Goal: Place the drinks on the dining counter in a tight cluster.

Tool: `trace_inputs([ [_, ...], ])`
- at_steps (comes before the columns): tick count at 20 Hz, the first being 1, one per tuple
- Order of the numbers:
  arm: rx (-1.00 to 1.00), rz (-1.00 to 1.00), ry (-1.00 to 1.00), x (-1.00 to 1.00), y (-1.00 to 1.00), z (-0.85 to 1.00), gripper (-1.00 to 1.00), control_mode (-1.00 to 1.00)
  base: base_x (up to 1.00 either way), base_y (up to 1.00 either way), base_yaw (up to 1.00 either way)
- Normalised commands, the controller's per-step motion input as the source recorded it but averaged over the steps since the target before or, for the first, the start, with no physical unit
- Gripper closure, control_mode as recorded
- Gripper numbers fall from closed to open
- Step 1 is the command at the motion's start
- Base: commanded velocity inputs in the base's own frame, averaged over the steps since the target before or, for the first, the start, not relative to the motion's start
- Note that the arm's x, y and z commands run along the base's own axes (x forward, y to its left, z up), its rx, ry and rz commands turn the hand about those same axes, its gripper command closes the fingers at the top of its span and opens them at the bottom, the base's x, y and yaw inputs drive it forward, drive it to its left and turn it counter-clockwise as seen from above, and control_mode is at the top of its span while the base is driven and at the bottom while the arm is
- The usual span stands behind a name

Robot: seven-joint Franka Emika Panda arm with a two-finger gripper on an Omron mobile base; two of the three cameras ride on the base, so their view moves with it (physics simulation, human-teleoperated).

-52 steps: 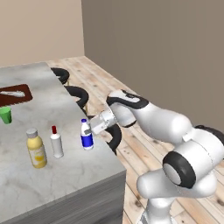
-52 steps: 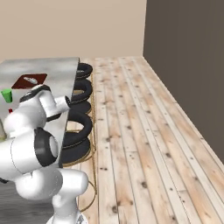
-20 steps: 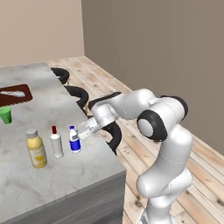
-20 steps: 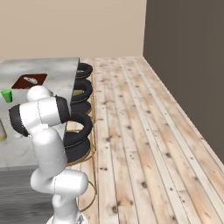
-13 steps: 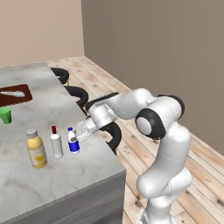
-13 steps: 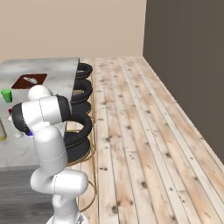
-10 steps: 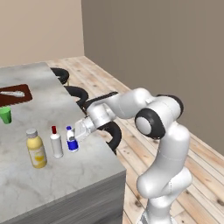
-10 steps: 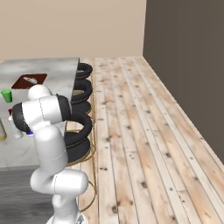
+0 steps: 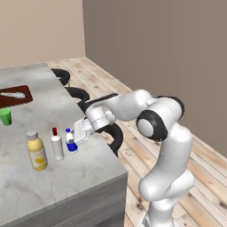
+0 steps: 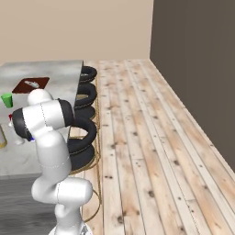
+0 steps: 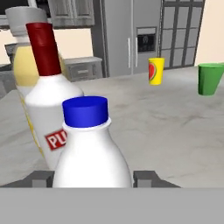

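Marble dining counter [image 9: 53, 177], three bottles near its edge.
Gripper [image 9: 75, 138] grasps the blue-capped bottle [image 11: 91, 148] between its jaws; red-capped bottle [image 11: 50, 96] just beyond, yellow bottle [image 9: 36, 150] behind; contents unclear.

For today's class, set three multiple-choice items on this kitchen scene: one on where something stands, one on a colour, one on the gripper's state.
1. Where does the green cup stand?
A. On the dining counter
B. On the floor
C. On a stool

2. What colour is the slim white bottle's cap?
A. Blue
B. Red
C. Grey

3. What is the gripper doing?
A. Hanging open above the floor
B. Holding the green cup
C. Shut on the white-and-blue bottle

Key: 1 A, it stands on the marble top near the far edge. 2 B, the hand view shows the red cap. 3 C, the fingers flank that bottle's body.
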Motion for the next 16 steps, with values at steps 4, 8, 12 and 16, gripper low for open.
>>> trace_inputs([
  [4,0.00,0.00,0.00,0.00,0.00,-0.01,1.00,-1.00,0.00,0.00,0.00],
  [8,0.00,0.00,0.00,0.00,0.00,-0.26,1.00,-1.00,0.00,0.00,0.00],
  [12,0.04,0.00,0.00,0.00,0.00,-0.32,1.00,-1.00,0.00,0.00,0.00],
  [16,0.19,0.00,0.00,0.00,0.00,-0.15,1.00,-1.00,0.00,0.00,0.00],
])
